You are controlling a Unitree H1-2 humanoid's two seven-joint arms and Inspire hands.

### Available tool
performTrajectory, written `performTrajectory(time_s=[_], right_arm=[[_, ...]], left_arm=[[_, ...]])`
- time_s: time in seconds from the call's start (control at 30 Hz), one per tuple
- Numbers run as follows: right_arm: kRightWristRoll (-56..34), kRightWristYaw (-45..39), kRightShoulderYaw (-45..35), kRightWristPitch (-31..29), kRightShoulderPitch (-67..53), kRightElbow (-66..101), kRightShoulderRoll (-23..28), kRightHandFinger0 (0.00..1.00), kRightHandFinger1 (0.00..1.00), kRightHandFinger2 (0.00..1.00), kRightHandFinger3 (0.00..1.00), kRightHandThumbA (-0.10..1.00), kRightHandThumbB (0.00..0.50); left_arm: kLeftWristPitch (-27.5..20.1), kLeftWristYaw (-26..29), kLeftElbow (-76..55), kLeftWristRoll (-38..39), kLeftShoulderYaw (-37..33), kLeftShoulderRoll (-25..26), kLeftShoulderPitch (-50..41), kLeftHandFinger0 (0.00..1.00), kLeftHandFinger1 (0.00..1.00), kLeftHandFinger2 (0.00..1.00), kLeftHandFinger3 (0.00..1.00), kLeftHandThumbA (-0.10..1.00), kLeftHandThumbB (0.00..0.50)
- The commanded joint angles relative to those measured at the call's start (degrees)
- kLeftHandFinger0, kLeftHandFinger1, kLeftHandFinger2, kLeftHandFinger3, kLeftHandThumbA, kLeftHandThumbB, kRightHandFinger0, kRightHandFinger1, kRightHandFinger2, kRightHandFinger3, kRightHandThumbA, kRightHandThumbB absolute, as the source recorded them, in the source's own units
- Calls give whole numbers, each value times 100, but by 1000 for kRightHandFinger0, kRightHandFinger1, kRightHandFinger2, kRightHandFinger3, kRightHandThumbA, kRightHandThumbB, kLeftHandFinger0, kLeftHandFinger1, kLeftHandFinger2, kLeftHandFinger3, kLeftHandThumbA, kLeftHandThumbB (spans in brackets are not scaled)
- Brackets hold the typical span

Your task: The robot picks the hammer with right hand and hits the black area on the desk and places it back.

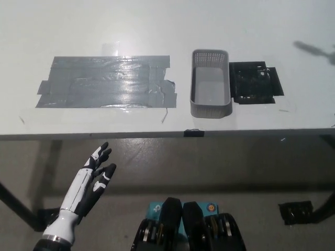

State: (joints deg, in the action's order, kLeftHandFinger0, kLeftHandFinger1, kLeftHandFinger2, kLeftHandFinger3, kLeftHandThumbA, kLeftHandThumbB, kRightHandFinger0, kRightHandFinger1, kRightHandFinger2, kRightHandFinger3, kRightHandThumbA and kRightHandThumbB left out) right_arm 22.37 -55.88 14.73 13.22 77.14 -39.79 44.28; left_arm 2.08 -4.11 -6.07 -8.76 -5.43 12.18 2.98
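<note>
The black area (256, 82) is a dark patch on the white desk, just right of a grey mesh basket (210, 90). Neither the hammer nor my black right hand shows in the head view; only a dark shadow (314, 50) lies on the desk at the far right. My white left hand (93, 178) rests below the desk's front edge at the lower left, open with its fingers spread and nothing in it.
A wide patch of grey tape (107, 81) covers the desk's left half. The desk's front edge (167, 134) runs across the middle of the picture, with floor and a table leg (21, 209) below. A small black clip (193, 132) sits on that edge.
</note>
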Motion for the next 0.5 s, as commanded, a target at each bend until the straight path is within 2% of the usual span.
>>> performTrajectory(time_s=[0.0, 0.03, 0.07, 0.13, 0.2, 0.3, 0.37, 0.4, 0.47], right_arm=[[-64, 154, 18, 141, -157, 628, -41, 66, 556, 922, 942, -100, 142], [-101, 100, 53, 263, -362, 715, -160, 15, 532, 931, 957, -100, 114], [-81, 124, 138, -3, -507, 689, -209, 58, 622, 976, 1000, -100, 93], [75, 300, 325, -248, -760, 535, -357, 93, 655, 978, 1000, -100, 108], [293, 479, 577, -469, -988, 307, -515, 125, 659, 970, 971, -100, 111], [418, 650, 820, -632, -1247, 11, -700, 87, 605, 910, 842, -100, 130], [513, 801, 951, -725, -1406, -122, -808, 78, 589, 903, 851, -100, 158], [635, 875, 1094, -800, -1511, -231, -868, 91, 585, 902, 855, -100, 139], [584, 923, 1125, -903, -1598, -433, -944, 62, 566, 890, 795, -100, 140]], left_arm=[[-283, -63, -101, -3, 24, 65, 49, 910, 1000, 1000, 1000, 897, 0], [-292, -64, -79, 10, 24, 61, 58, 911, 1000, 1000, 1000, 897, 0], [-295, -69, -81, 13, 26, 71, 60, 910, 1000, 1000, 1000, 897, 0], [-287, -67, -91, -8, 24, 80, 60, 909, 1000, 1000, 1000, 899, 0], [-269, -61, -89, -14, 31, 81, 79, 919, 1000, 1000, 1000, 917, 0], [-251, -63, -114, 0, 32, 66, 77, 919, 1000, 1000, 1000, 923, 0], [-230, -69, -130, 2, 29, 63, 67, 915, 1000, 1000, 1000, 924, 0], [-201, -66, -155, -11, 26, 61, 53, 912, 1000, 1000, 1000, 925, 0], [-211, -60, -160, -35, 20, 66, 52, 898, 1000, 1000, 1000, 931, 0]])
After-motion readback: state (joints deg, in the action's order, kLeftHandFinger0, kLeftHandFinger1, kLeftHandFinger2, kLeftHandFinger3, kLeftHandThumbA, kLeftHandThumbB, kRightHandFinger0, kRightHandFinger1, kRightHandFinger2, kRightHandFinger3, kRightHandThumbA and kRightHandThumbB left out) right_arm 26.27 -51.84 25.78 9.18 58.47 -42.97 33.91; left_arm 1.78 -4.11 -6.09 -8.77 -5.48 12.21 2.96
